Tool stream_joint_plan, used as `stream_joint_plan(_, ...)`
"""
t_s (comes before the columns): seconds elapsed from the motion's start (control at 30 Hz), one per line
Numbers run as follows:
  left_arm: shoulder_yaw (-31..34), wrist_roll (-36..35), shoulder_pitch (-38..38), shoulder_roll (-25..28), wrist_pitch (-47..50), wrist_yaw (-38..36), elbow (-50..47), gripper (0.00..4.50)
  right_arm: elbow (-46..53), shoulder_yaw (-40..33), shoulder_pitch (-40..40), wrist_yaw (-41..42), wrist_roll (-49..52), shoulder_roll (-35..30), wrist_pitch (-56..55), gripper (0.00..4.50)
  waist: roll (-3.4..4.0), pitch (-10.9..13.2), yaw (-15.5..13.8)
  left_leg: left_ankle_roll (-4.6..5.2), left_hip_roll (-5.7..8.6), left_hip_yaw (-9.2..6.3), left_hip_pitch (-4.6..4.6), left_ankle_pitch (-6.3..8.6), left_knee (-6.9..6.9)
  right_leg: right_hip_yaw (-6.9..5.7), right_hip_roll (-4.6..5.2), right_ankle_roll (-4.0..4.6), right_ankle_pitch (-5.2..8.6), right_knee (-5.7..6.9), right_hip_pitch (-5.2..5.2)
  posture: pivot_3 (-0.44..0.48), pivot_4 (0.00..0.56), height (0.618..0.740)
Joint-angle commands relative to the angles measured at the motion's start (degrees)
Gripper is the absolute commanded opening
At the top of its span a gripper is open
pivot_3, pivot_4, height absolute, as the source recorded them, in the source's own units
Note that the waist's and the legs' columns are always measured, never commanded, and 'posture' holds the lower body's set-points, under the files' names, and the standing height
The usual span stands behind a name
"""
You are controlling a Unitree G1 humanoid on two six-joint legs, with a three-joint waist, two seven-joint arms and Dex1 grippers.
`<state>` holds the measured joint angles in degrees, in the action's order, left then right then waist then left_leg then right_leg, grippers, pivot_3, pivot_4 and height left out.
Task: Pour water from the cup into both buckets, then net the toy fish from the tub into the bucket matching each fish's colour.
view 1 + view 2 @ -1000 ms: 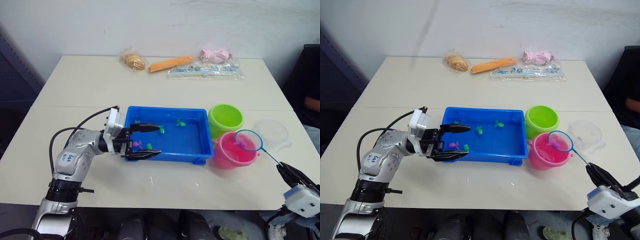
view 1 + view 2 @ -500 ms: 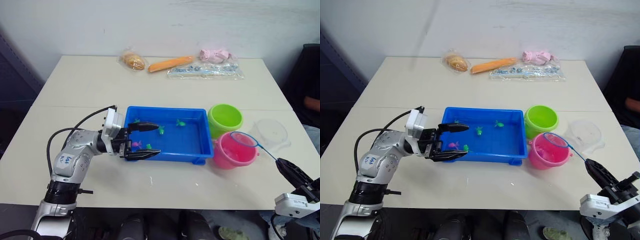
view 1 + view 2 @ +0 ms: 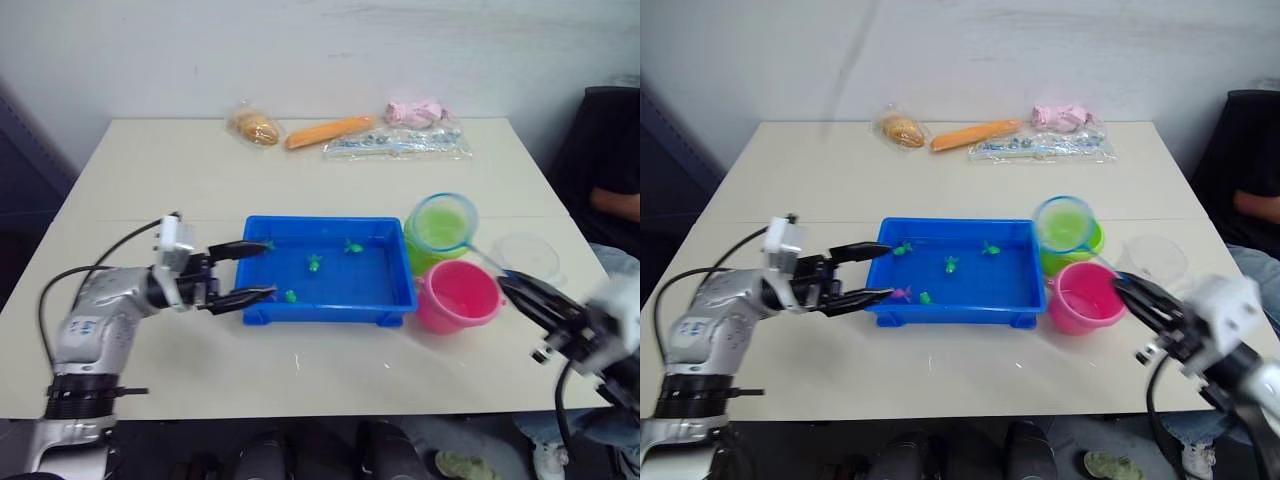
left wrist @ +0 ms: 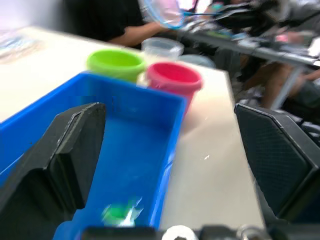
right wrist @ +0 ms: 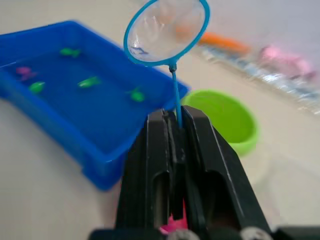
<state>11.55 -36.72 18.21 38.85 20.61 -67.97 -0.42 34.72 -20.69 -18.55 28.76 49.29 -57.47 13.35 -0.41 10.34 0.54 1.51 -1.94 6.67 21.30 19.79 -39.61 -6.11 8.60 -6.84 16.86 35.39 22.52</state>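
Tub [image 3: 380,290]: shallow, rectangular, bright blue glossy plastic with a raised rim, set mid-worktop [image 3: 180,180].
Toy fish: tiny moulded plastic; green ones [image 3: 314,263] are scattered in the tub, and a pink one [image 3: 901,293] is seen at the near left corner in the right eye view.
Buckets: round, opaque plastic; the lime green bucket [image 3: 425,250] stands just right of the tub, the pink bucket [image 3: 458,296] touching it on the near side.
Cup [image 3: 528,255]: clear, colourless plastic, seen to the right of the buckets.
Net [image 3: 441,222]: a thin blue hoop with fine pale mesh on a slim blue handle, held above the green bucket.
Right tool [image 3: 520,295]: clenched on the net handle; the grip is shown close up in the right wrist view [image 5: 174,131].
Left tool [image 3: 252,270]: released, black fingers spread wide at the tub's left end, one over the rim, nothing held.
Left wrist view: ribbed finger pads [image 4: 277,165], with a seated person behind the buckets.
Far edge: an orange carrot-shaped item [image 3: 328,130], a bagged bread roll [image 3: 252,127], a pink bundle [image 3: 415,110].
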Motion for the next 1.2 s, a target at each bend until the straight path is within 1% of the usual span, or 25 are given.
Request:
stream_joint_plan(0.03, 2.7, 0.6, -1.5, 1.4, -2.4, -0.2, -0.4, 4.43, 1.5, 5.1, 7.6, -0.5, 4.3, -2.0, 10.4, 0.0, 0.01, 0.0, -0.8, -0.07, -0.03, -0.03, 0.01, 0.0, 0.06, -0.02, -0.01, 0.07, 0.04, 0.0, 0.02, 0.0, 0.15, 0.74)
stream_joint_plan(0.07, 3.0, 0.9, -1.9, 1.6, -2.9, -0.2, -0.4, 4.43, 1.4, 6.2, 10.0, -0.5, 4.5, -1.9, 12.2, 0.0, 0.01, 0.0, -1.2, -0.14, -0.02, -0.13, 0.08, -0.02, 0.11, -0.06, -0.03, 0.12, 0.08, -0.01, 0.04, 0.0, 0.15, 0.74)
stream_joint_plan(0.1, 3.9, 1.3, -2.7, 2.0, -3.7, 0.1, -0.1, 4.43, 0.7, 9.5, 14.8, -1.0, 4.3, -2.0, 15.8, 0.0, 0.01, 0.0, -1.3, -0.2, 0.0, -0.18, 0.13, -0.06, 0.14, -0.08, -0.07, 0.16, 0.11, -0.01, 0.1, 0.0, 0.15, 0.74)
stream_joint_plan(0.17, 6.7, 1.8, -5.5, 3.1, -5.4, 0.3, 0.6, 4.43, -2.2, 18.5, 28.0, -0.2, 2.4, 0.3, 23.2, 0.0, -0.03, 0.0, -0.9, -0.23, 0.02, -0.1, 0.25, -0.08, 0.15, -0.23, -0.1, 0.16, 0.1, -0.05, 0.2, 0.0, 0.15, 0.74)
stream_joint_plan(0.23, 8.2, 2.3, -7.6, 3.9, -6.8, 0.3, 1.0, 4.43, -4.7, 25.1, 36.7, 1.3, -0.5, 2.3, 27.9, 0.0, -0.06, 0.0, -0.3, -0.15, 0.07, 0.08, 0.28, -0.09, 0.14, -0.35, -0.06, 0.04, 0.04, -0.12, 0.27, 0.0, 0.15, 0.74)
stream_joint_plan(0.4, 9.7, 2.8, -10.5, 4.5, -8.2, 1.3, 0.1, 4.43, -9.9, 33.7, 47.2, 2.6, -8.5, 7.6, 32.9, 0.0, -0.07, 0.0, -0.6, -0.1, 0.08, 0.08, 0.37, -0.05, 0.18, -0.44, -0.04, 0.02, 0.02, -0.18, 0.31, 0.0, 0.15, 0.74)
stream_joint_plan(0.47, 10.1, 3.1, -11.5, 4.6, -8.7, 1.7, -0.4, 4.43, -11.4, 35.6, 49.9, 3.2, -10.2, 10.2, 34.4, 0.0, -0.07, 0.0, -0.4, -0.1, 0.11, 0.06, 0.53, -0.05, 0.18, -0.5, -0.03, -0.01, 0.01, -0.05, 0.42, 0.0, 0.15, 0.74)
stream_joint_plan(0.6, 10.6, 4.8, -12.4, 5.9, -10.1, 2.3, 0.0, 4.43, -15.5, 40.3, 55.2, 5.1, -16.2, 14.2, 35.3, 0.0, -0.08, 0.0, -0.2, -0.08, 0.14, 0.21, 1.06, -0.06, 0.04, -0.54, -0.03, -0.1, -0.05, 0.14, 1.03, 0.0, 0.15, 0.74)
stream_joint_plan(0.73, 10.3, 5.8, -12.6, 7.3, -10.8, 1.9, 0.2, 4.43, -18.7, 42.7, 58.1, 6.7, -20.4, 17.6, 35.4, 0.0, -0.08, 0.0, -0.2, -0.09, 0.12, 0.24, 1.07, -0.08, 0.01, -0.6, -0.06, -0.1, -0.05, 0.18, 1.05, 0.0, 0.15, 0.74)
stream_joint_plan(0.9, 9.6, 4.5, -12.2, 8.0, -8.7, 1.7, -1.6, 4.43, -22.8, 47.5, 62.1, 9.2, -27.9, 20.6, 33.7, 0.0, -0.08, 0.0, 0.2, -0.1, 0.1, 0.26, 1.08, -0.08, 0.01, -0.6, -0.06, -0.1, -0.05, 0.22, 1.1, 0.0, 0.15, 0.74)
stream_joint_plan(1.03, 8.5, 4.4, -11.4, 9.0, -6.6, 0.8, -2.7, 4.43, -24.7, 49.3, 63.6, 11.7, -31.3, 22.8, 32.9, 0.0, -0.08, 0.0, 0.6, -0.1, 0.11, 0.26, 1.09, -0.08, 0.01, -0.61, -0.06, -0.1, -0.05, 0.22, 1.1, 0.0, 0.15, 0.74)
stream_joint_plan(1.2, 5.8, 5.8, -9.2, 13.1, -5.5, -3.0, -2.5, 4.43, -27.4, 51.1, 65.6, 14.6, -34.9, 25.3, 32.1, 0.0, -0.08, 0.0, 1.2, -0.12, 0.11, 0.27, 1.09, -0.09, 0.02, -0.64, -0.08, -0.1, -0.05, 0.23, 1.11, 0.0, 0.15, 0.74)
